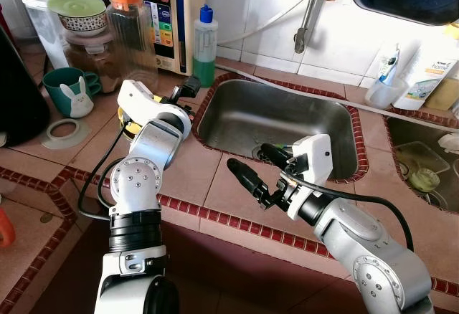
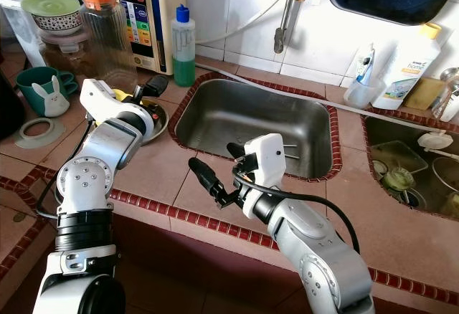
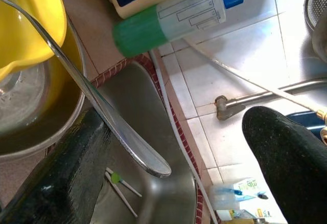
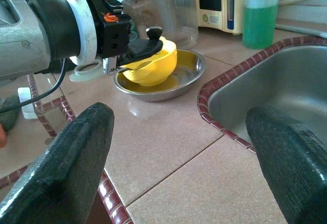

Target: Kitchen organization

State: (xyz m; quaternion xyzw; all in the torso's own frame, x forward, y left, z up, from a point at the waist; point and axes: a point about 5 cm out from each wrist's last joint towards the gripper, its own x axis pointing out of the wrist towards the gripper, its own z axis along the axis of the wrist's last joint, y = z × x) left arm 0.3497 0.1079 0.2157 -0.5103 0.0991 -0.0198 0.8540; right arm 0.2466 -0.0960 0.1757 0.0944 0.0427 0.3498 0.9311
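Two tools: both in play, both released, nothing held.
Right tool (image 1: pixel 247 156): nearest, hovering over the front of the table (image 1: pixel 193 170) just before the sink (image 1: pixel 287 120), fingers spread wide, aimed across at the dishes on the robot's left.
Left tool (image 3: pixel 173 132): further back, left of the sink, fingers wide apart. One finger (image 3: pixel 66 178) sits right under the spoon handle; touching or not, can't tell.
Spoon (image 3: pixel 92 91): the task's thing by my read. Metal, lying in the yellow bowl (image 4: pixel 153 65), which sits inside the steel dish (image 4: pixel 194 75) on the table beside the sink's left edge.
Pointing: handle runs out of the yellow bowl, over the dish rim, free end toward the sink. Long axis bowl-to-sink, slanted; business end hidden in the bowl.
Handling: prob. light, stiff, slick polished steel, so it could skate between the pads. Thin handle, little to bite on.
Where to grip: mid-handle, just past the dish rim, fingers closing across the flat faces. Near the tip it would likely pivot.
Watch: yellow bowl looks light and loose in the dish, so levering the spoon may tip it.
Far back: green-liquid bottle (image 1: pixel 205 41) by the sink corner, orange-lid jug (image 1: pixel 129 27), rabbit mug (image 1: pixel 72 92), tap (image 1: pixel 305 20) on the wall.
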